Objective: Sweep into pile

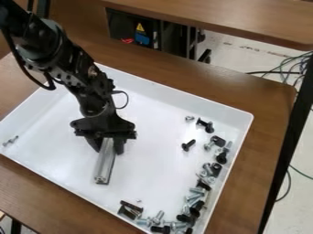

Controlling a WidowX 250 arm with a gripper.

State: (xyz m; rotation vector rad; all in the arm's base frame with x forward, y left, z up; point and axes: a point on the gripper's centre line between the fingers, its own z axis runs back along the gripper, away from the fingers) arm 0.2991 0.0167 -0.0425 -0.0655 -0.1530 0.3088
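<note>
The gripper (109, 142) hangs over the left-middle of the white tray (147, 128), shut on a silver metal bar (105, 165) that points toward the tray's front edge. Many bolts and nuts lie along the tray's right side, such as a black bolt (188, 145) and a dark one (221, 157). A cluster of silver and black screws (194, 196) continues down to the front corner. Dark brackets (130, 209) lie near the front edge. One small silver screw (10, 140) is by itself at the far left.
Raised walls bound the tray, with the right wall (240, 151) close to the loose hardware. Around it is the brown wooden table (269, 114). Behind stands another tabletop (245, 23), and cables (296, 64) lie on the floor at the right.
</note>
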